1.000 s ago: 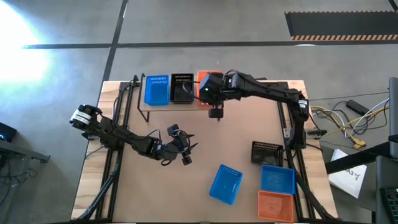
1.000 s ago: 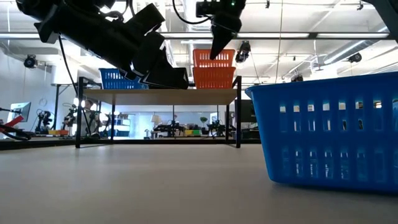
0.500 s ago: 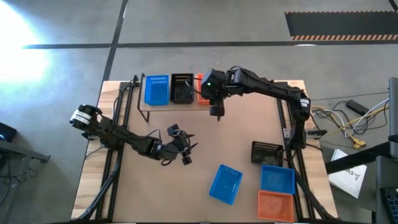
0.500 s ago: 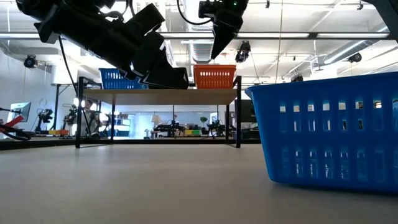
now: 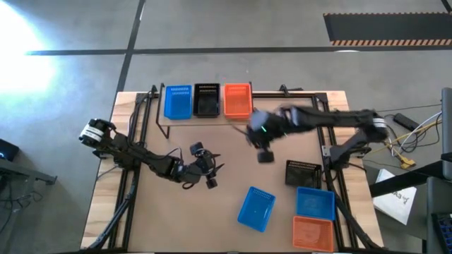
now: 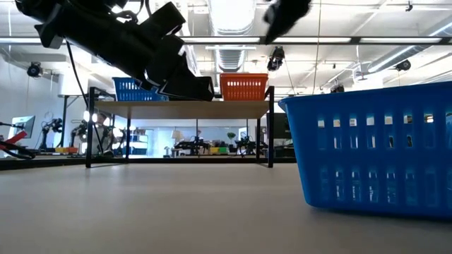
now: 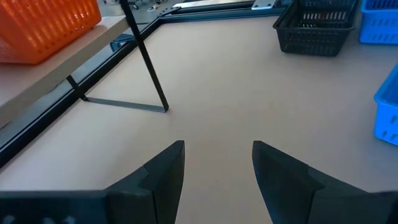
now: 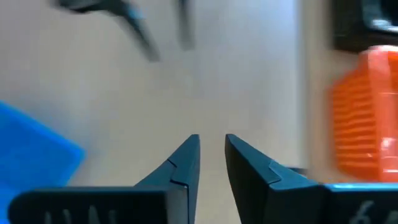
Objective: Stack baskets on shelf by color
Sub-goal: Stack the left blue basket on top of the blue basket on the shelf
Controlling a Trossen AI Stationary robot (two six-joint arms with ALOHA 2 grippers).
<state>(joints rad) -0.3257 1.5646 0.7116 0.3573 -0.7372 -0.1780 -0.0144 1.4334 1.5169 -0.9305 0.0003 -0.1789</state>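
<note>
The shelf [image 5: 164, 121] stands at the table's far left and carries three baskets side by side: blue basket [image 5: 177, 101], black basket [image 5: 206, 99], orange basket [image 5: 237, 99]. In the low view the orange basket [image 6: 244, 86] sits level on the shelf plank [image 6: 183, 108]. My right gripper [image 5: 265, 156] [image 8: 211, 140] hangs blurred over bare table on the near side of the shelf, narrowly open and empty. My left gripper [image 5: 210, 175] [image 7: 217, 146] waits open and empty above mid-table.
Loose baskets stand on the table's near right: a tilted blue one [image 5: 256, 209], a black one [image 5: 304, 172], another blue [image 5: 314, 202] and an orange one [image 5: 313, 231]. The big blue wall in the low view [image 6: 374, 148] is a basket close to that camera.
An orange basket that stood raised above the one on the shelf has dropped down into it and now sits nested and level. My right gripper has then pulled away fast from the shelf, toward the table's near right, and is blurred by the motion.
</note>
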